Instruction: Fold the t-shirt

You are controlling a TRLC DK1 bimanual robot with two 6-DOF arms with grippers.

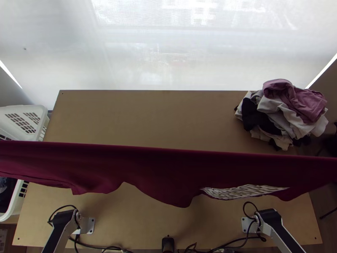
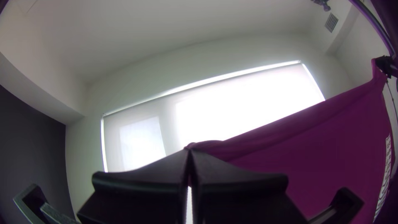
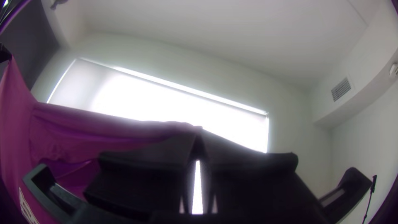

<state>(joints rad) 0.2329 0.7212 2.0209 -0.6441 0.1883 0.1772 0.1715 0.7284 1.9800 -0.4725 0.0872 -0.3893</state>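
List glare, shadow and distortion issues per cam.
Top view: backlit blind glows, t-shirt dark, soft shadow on the table below it. Left wrist view: blind blown out, left gripper near-black, wall-ceiling line bowed. Right wrist view: same glare, right gripper near-black, corners dark.

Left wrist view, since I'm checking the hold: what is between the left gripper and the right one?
The t-shirt, hanging stretched from the left gripper across to the right gripper; the left wrist view shows this.
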